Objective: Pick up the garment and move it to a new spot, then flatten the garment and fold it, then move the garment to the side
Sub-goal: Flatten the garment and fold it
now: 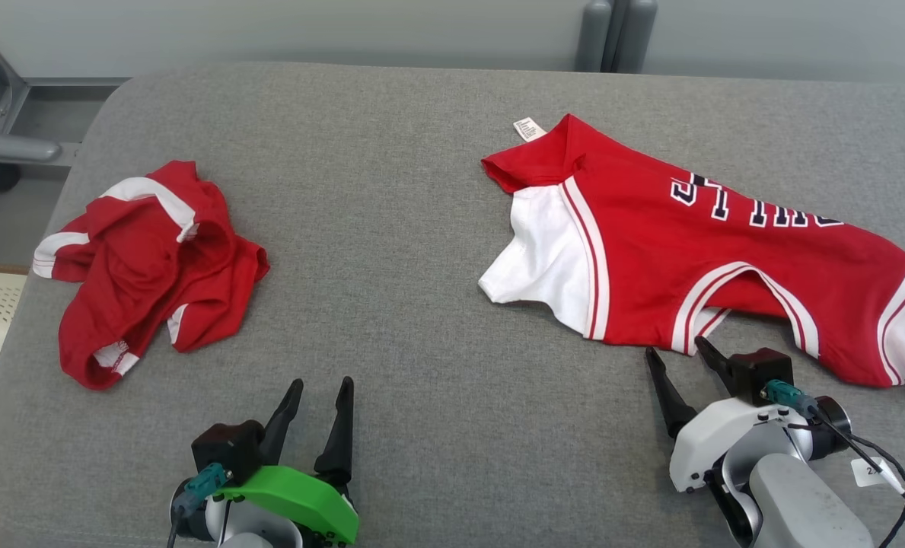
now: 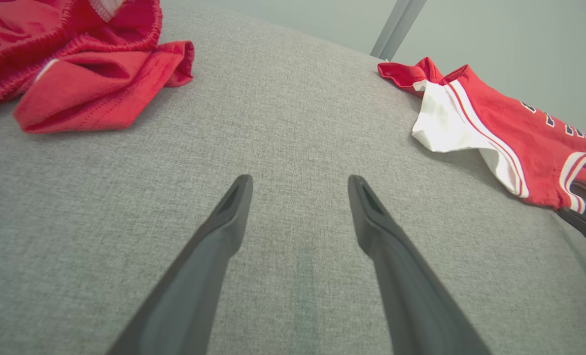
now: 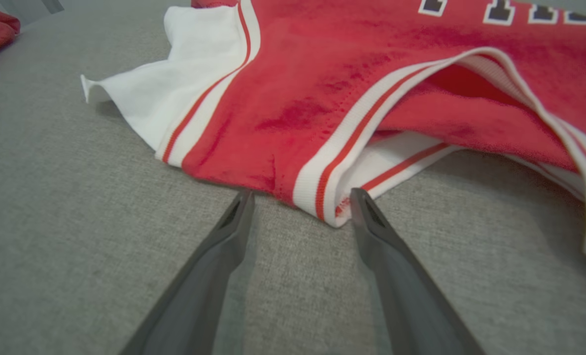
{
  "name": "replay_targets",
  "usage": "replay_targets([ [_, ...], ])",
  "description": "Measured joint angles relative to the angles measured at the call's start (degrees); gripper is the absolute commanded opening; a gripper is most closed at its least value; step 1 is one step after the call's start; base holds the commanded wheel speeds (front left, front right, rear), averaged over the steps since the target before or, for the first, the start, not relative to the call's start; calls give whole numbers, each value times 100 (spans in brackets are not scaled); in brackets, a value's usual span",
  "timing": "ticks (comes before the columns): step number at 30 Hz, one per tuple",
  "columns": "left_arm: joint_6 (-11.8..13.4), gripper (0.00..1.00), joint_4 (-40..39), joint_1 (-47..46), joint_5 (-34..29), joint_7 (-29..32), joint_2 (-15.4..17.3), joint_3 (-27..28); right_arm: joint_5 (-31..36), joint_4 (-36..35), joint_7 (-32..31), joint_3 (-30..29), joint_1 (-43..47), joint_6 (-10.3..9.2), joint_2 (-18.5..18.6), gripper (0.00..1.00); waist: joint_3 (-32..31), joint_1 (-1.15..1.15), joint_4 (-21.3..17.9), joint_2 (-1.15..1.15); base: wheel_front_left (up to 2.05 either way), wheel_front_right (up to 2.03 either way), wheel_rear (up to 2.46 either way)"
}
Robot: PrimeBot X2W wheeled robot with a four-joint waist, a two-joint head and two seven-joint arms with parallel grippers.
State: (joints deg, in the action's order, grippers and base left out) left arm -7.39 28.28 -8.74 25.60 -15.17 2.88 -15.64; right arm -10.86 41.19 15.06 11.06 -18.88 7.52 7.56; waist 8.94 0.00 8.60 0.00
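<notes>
A: Garment, position?

B: Red jersey point(image 1: 688, 251) spread on the right half of the grey padded table point(image 1: 422, 190), dark lettering up. White sleeve point(image 1: 543, 251) points left. Small white care label point(image 1: 529, 129) at its far-left corner.

A: Relative to the gripper?

B: Right gripper point(image 1: 676, 347) sits at the jersey's near edge, fingers pointing away into the cloth. Jaws spread wide, nothing held. In the right wrist view the near corner of the white-and-red striped trim point(image 3: 332, 197) dips between the two fingertips. Can't tell if they touch it.

A: Other arm?

B: Left gripper point(image 1: 321, 382) is low at the table's near edge, left of centre. Also released and empty, over bare fabric and well apart from the jersey. Crumpled red shorts point(image 1: 148, 266) lie to its far left, near but not touching.
</notes>
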Motion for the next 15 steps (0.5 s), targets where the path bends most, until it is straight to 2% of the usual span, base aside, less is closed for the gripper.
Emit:
replay_targets([
  [2,0,100,2,1,1,0,0,-25,5,112,0,-16,-58,0,-31,100,16,0,31,0,0,0,0],
  [3,0,100,4,1,4,0,0,-32,7,169,1,-11,-77,-1,-48,74,23,0,46,0,0,0,0],
  [4,0,100,7,1,7,0,-1,-29,14,214,7,30,-98,-3,-51,31,29,0,63,0,0,0,0],
  [5,0,100,11,1,7,0,-1,-24,18,240,10,58,-123,-4,-48,0,33,0,79,0,0,0,0],
  [15,0,100,-11,23,10,0,2,54,-175,110,18,225,225,4,355,0,-44,0,-51,0,0,0,0],
])
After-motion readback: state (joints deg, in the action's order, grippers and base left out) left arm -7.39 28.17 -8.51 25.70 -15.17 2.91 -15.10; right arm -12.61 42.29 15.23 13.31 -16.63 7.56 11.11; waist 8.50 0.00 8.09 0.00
